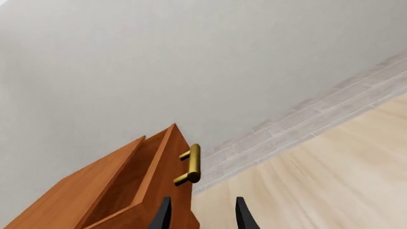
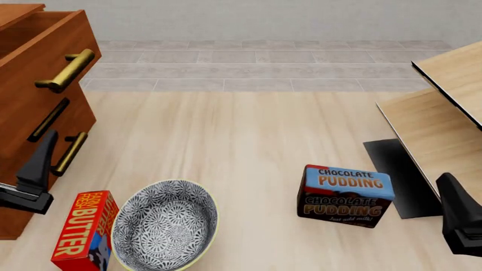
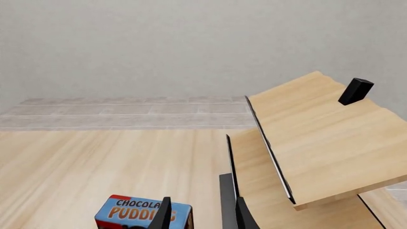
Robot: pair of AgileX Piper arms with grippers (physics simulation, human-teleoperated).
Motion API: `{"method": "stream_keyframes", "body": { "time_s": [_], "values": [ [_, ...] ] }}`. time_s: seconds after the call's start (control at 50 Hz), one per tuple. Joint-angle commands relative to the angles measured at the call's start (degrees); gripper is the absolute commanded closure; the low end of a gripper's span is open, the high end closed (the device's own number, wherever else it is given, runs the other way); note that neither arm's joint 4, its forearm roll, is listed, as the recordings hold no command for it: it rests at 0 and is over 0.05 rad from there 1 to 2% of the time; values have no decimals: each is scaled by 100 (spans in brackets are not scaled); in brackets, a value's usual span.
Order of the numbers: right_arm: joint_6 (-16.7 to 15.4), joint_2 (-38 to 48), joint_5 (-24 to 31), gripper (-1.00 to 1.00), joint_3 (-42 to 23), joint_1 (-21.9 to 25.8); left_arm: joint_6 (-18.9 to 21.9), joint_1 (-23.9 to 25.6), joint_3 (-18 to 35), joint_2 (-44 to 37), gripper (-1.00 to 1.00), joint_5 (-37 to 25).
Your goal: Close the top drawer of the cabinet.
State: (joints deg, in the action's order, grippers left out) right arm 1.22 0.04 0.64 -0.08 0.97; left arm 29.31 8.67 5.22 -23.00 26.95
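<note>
Drawer front: the top drawer (image 2: 45, 51) stands out from the cabinet (image 2: 26, 130); bare floor lies before its handle (image 2: 69, 70), nothing between.
Left gripper (image 2: 30, 180): just beside the cabinet's lower front, below the handle; fingers (image 1: 163, 217) apart, with a gap between them.
Left foreground: butter box (image 2: 84, 230) and bowl (image 2: 166, 224) touch or nearly so, crowding the low ground beside the cabinet.
Middle: wide bare floor (image 2: 249, 141) between the cabinet and the pudding box (image 2: 345, 195).
Right side: tilted shelf boards (image 2: 444, 113) wall off that edge; the right gripper (image 2: 461, 217) sits just below them, near the pudding box.
</note>
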Motion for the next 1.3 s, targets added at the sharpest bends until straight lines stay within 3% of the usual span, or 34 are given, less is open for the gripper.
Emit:
{"method": "stream_keyframes", "body": {
  "time_s": [0.02,0.22,0.24,0.36,0.52,0.64,0.74,0.88,1.3],
  "values": [
    [22,-1,-1,-100,-4,-12,598,40,76,-926,-100,990],
    [25,-1,21,-100,4,-12,903,-169,120,-1325,-100,1543],
    [22,-1,13,-100,1,14,1106,-161,93,-1583,-100,1897],
    [24,-1,13,-100,-2,14,1377,-259,218,-2023,-100,2276],
    [25,1,29,-100,-1,19,1557,-170,263,-2467,-100,2594],
    [12,2,40,-100,1,61,1988,-69,77,-3097,-100,3471],
    [7,1,30,-100,-2,74,2010,-35,165,-3154,-100,3412],
    [34,0,46,-100,3,25,2567,69,151,-3926,-100,4278],
    [45,-1,65,-100,6,-6,3735,-60,249,-3541,-100,4295]
  ]
}}
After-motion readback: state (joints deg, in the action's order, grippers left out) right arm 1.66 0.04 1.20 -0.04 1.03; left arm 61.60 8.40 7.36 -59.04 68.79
